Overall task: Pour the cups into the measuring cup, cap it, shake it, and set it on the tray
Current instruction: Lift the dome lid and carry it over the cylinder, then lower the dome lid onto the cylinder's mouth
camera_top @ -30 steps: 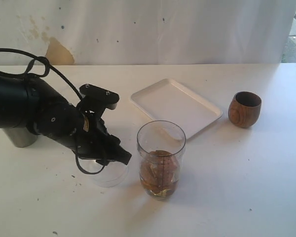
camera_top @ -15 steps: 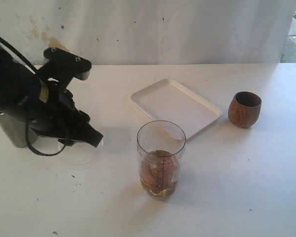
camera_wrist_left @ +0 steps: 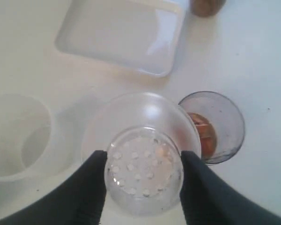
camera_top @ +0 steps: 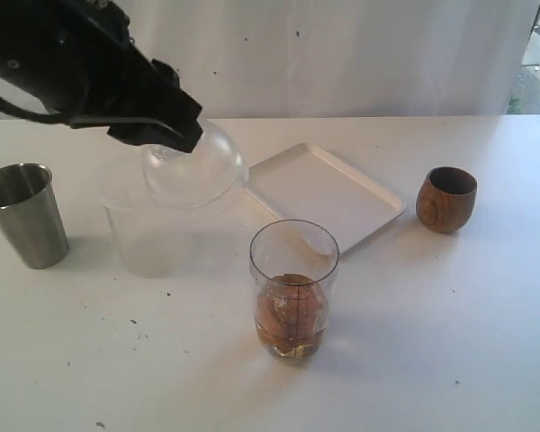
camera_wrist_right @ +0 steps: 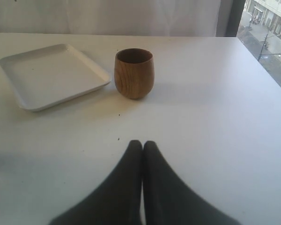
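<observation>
clear measuring cup [camera_top: 294,288] stands open-topped, brown contents at its bottom.

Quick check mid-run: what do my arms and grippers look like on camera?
The left arm is bulky, matte black, with a thin black cable looping beneath. Both the left gripper and right gripper have smooth black fingers tapering to rounded tips. No markings visible.

I see the clear measuring cup [camera_top: 293,290] upright with brown contents low inside, the white tray [camera_top: 322,192] flat just behind it, the wooden cup [camera_top: 446,199] upright right of the tray, the steel tumbler [camera_top: 23,214] far left, the frosted cup [camera_top: 146,236] beside it, and a clear domed lid [camera_top: 196,162] held aloft near that one.
</observation>
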Motion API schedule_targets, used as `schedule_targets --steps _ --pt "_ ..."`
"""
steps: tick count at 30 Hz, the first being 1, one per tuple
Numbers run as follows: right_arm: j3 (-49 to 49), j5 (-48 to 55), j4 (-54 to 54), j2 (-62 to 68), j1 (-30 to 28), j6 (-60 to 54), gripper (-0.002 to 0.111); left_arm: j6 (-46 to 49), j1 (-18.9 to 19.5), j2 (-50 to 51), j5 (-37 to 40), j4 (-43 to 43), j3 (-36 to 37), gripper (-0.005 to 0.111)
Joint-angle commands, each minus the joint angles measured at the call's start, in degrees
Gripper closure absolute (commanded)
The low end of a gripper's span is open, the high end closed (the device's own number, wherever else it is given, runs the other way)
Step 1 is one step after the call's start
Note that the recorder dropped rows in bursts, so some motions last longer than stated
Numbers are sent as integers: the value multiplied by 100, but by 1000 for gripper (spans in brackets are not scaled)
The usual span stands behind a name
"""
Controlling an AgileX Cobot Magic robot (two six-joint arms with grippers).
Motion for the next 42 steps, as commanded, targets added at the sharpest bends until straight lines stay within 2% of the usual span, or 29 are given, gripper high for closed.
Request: schedule_targets --steps 1,5,9,18,25,35,42 --pt "16 -43 -11 -39 29 -61 108 171 -379 296 317 -178 -257 107" --pt "16 -43 -11 -39 29 -61 108 157 -725 641 324 -177 -339 107" --pt "16 -43 -11 -39 29 -61 108 146 -868 889 270 -215 -416 107" --pt "16 -43 -11 -39 29 -61 108 197 -868 1024 -46 -308 -629 107" --pt "16 -43 -11 -39 29 -61 108 388 -868 1362 185 -499 -629 107" --pt "16 -43 -11 -39 29 -61 108 398 -868 1395 -254 -505 -629 107" --pt "16 -43 -11 -39 29 -61 108 456 -868 1542 -126 -476 -629 107"
